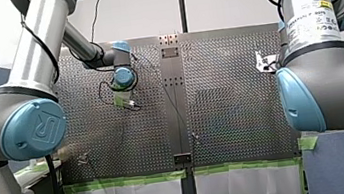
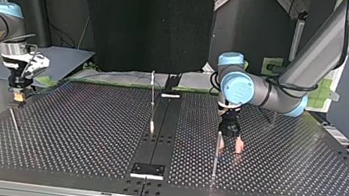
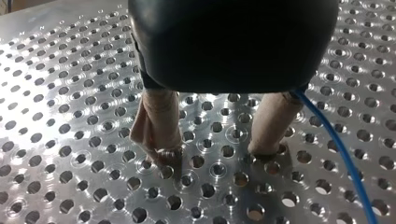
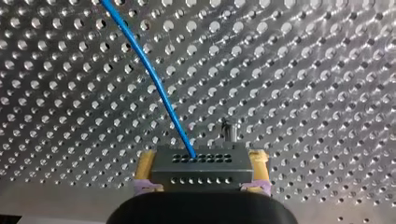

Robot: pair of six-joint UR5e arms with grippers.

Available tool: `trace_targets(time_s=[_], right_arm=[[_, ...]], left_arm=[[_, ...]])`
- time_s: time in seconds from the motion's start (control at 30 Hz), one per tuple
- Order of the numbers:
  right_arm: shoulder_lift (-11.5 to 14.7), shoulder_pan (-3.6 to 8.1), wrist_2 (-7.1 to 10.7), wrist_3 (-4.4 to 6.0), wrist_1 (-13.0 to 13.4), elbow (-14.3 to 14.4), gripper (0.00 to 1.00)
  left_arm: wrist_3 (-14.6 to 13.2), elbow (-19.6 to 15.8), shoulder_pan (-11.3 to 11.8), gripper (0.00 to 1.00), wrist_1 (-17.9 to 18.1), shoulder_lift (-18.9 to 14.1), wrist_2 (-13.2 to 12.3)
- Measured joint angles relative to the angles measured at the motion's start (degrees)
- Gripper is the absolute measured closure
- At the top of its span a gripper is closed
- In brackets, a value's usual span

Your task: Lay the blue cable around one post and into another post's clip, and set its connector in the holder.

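Observation:
In the right wrist view my right gripper (image 4: pixel 201 169) is shut, its yellow pads (image 4: pixel 144 167) clamping a grey connector block (image 4: pixel 201 170) with rows of holes. The blue cable (image 4: pixel 154 77) leaves the block's top and runs away over the perforated plate. A small post (image 4: pixel 227 129) stands just ahead of the block. In the left wrist view my left gripper (image 3: pixel 215 156) stands open with its beige fingertips (image 3: pixel 163 154) close to the plate and nothing between them. The blue cable (image 3: pixel 343 154) passes outside one finger. In the top view my left gripper (image 2: pixel 229 146) is next to a thin post (image 2: pixel 216 156).
Another thin post (image 2: pixel 153 100) stands near the plate's middle seam, between two dark brackets (image 2: pixel 148 170) on that strip. My right gripper (image 2: pixel 17 91) hangs at the top view's left edge of the perforated plate (image 2: pixel 82 132). Green tape (image 1: pixel 125 181) lines the plate's far edge.

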State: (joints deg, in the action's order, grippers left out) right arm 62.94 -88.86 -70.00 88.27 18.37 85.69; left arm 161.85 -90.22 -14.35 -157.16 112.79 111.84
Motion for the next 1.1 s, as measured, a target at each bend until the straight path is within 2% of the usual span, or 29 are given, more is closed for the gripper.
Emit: trace_targets(time_s=[0.17,0.53,0.87,1.1], right_arm=[[-0.03,0.88,1.39,-0.01,0.03,-0.51,1.00],[-0.10,2.51,2.14,0.03,-0.13,-1.35,1.00],[-0.32,2.92,3.22,0.93,1.04,-2.10,1.00],[-0.54,2.89,3.61,1.16,1.17,-2.33,1.00]], left_arm=[[-0.16,0.01,0.00,0.00,0.00,0.00,0.13],[-0.32,-0.01,0.00,0.00,0.00,0.00,0.17],[-0.40,0.02,0.00,0.00,0.00,0.00,0.17],[-0.40,0.01,0.01,0.00,0.00,0.00,0.17]])
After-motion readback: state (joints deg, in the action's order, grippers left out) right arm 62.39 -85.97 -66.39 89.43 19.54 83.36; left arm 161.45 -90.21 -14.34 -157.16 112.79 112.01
